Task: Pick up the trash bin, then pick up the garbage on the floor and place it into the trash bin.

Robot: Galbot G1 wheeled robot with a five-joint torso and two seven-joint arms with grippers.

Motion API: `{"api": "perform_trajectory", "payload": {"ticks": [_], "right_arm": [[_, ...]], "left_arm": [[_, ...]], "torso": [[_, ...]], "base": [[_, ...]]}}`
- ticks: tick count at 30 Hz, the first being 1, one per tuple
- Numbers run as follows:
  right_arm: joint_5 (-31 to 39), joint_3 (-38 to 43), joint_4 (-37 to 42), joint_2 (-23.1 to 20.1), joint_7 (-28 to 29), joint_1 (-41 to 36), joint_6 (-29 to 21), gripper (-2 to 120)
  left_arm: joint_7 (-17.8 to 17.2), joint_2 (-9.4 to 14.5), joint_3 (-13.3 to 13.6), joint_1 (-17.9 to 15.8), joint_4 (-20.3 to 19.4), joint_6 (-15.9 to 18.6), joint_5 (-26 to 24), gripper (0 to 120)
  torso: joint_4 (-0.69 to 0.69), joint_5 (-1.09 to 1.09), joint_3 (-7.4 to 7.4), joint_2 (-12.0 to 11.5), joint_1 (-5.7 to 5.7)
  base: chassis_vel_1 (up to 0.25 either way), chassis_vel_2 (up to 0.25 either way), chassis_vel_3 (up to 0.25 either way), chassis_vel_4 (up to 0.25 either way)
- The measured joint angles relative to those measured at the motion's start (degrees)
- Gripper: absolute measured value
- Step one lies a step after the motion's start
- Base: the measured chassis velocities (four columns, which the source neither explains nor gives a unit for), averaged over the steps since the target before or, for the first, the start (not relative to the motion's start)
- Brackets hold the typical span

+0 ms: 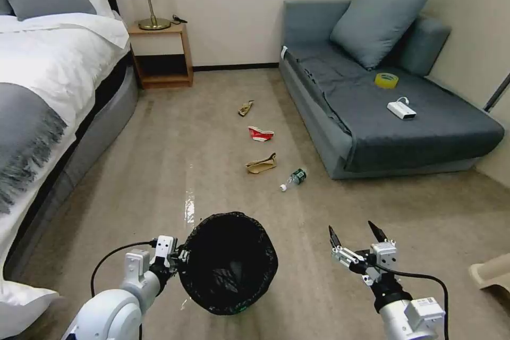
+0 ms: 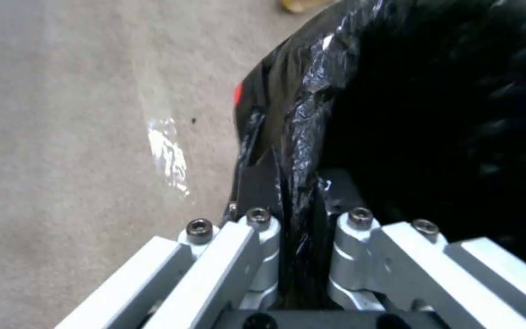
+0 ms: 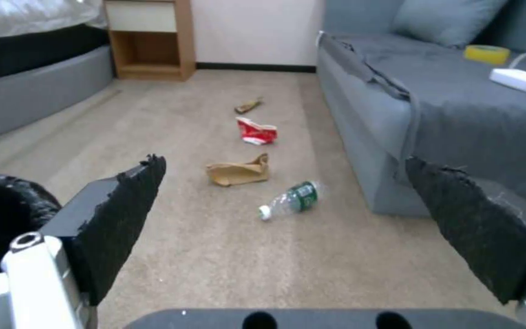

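Note:
The trash bin, lined with a crinkly black bag, hangs tilted above the carpet at the lower middle of the head view. My left gripper is shut on its rim. The garbage lies in a line on the floor ahead: a clear bottle with a green label, a crumpled brown paper bag, a crushed red-and-white carton and a gold-brown wrapper. My right gripper is open in the air, short of the bottle.
A grey sofa on the right carries a yellow tape roll and a white box with a cable. The bed lines the left side, a wooden nightstand stands by the far wall. A beige object sits at right.

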Motion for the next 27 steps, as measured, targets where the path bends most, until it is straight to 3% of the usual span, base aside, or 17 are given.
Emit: {"api": "perform_trajectory", "payload": {"ticks": [10, 21, 27], "right_arm": [[0.13, 1.56, -2.44, -3.01, -0.66, 1.57, 2.35, 100], [2.86, 1.48, -4.53, -3.69, 0.43, 4.83, 1.29, 100], [1.32, 1.25, -4.37, -3.17, -0.09, 4.63, 1.20, 100]], "left_arm": [[-0.13, -2.31, -3.80, 3.37, -2.92, -2.11, 0.60, 6], [-0.03, -3.44, -12.84, 5.40, -5.32, -3.06, -1.03, 6], [0.09, -4.20, -14.19, 5.53, -5.63, -3.32, -1.73, 6]], "torso": [[0.00, 0.00, 0.00, 0.00, 0.00], [0.01, 0.00, 0.00, 0.00, 0.00], [0.00, -0.01, 0.00, 0.00, 0.00]], "base": [[0.000, 0.000, 0.000, 0.000], [0.000, 0.000, 0.000, 0.000], [0.000, 0.000, 0.000, 0.000]]}}
